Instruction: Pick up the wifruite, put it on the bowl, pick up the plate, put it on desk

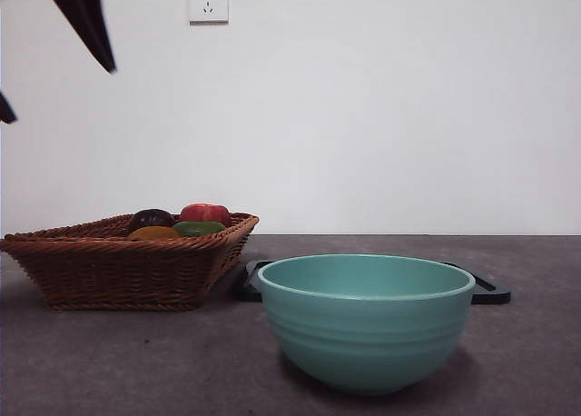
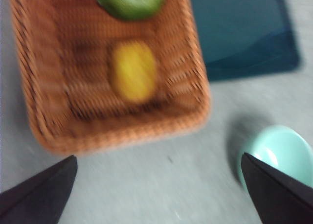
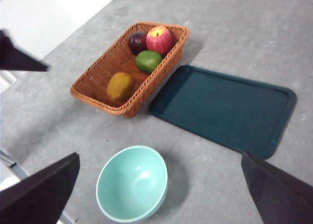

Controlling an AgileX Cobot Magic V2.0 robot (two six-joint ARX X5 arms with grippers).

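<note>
a brown woven basket (image 1: 127,262) sits at the left of the front view on the grey desk (image 1: 136,361). four fruits lie inside it. the wifruite (image 3: 120,85) is the orange-brown oval one, lying alone in one half of the basket. in the front view only its top (image 1: 154,233) peeks over the rim. a green fruit (image 3: 148,60), a dark purple fruit (image 3: 137,41) and a red apple (image 3: 160,39) crowd together in the other half.

the mint-green bowl (image 1: 366,321) stands on the desk at the lower middle of the front view, with nothing in it. it is near the basket but not touching it. behind the bowl lies a flat dark tray (image 3: 225,109), just beside the basket's long side.

the left gripper (image 2: 156,194) hangs above the basket, with its two black jaws wide apart and nothing between them. its picture is blurry. it shows the wifruite (image 2: 133,71) in the middle of the basket. a black arm tip (image 1: 86,21) shows at the upper left of the front view.

the right gripper (image 3: 156,194) is high over the desk, looking down at everything. its jaws are wide apart too and hold nothing.
</note>
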